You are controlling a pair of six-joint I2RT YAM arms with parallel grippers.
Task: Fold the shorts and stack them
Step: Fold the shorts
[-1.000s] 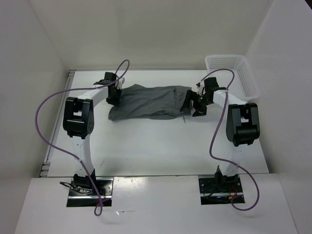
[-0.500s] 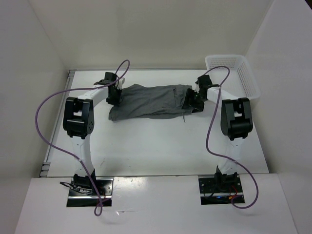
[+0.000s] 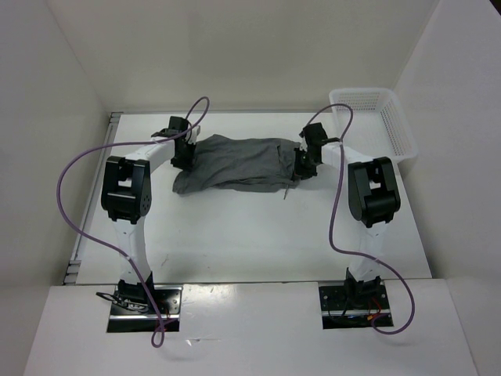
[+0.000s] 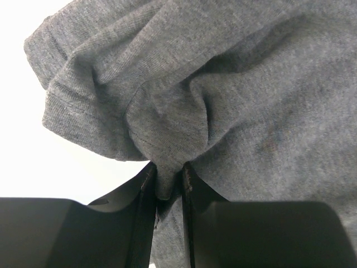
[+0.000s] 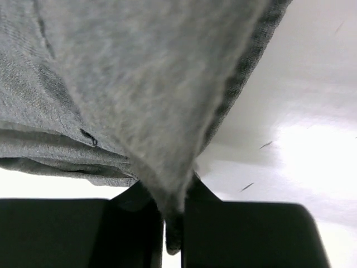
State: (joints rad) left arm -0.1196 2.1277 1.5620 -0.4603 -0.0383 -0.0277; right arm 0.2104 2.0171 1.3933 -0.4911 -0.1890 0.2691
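The grey shorts (image 3: 239, 163) lie spread sideways across the far part of the table, with the darker waistband at their right end. My left gripper (image 3: 185, 153) is at their left end, shut on a bunched fold of the cloth (image 4: 167, 128). At the right end my right gripper (image 3: 304, 160) is shut on the waistband edge. In the right wrist view the shorts (image 5: 139, 84) hang down into the narrow gap between the black fingers (image 5: 139, 234). A thin drawstring (image 3: 287, 190) trails onto the table below the waistband.
A white mesh basket (image 3: 374, 117) stands at the far right corner of the white table (image 3: 250, 235), just right of the right arm. White walls enclose the table at the back and both sides. Purple cables loop from both arms.
My right gripper moved left and down onto the waistband end and went from open to shut on the cloth. The left gripper kept its hold and place.
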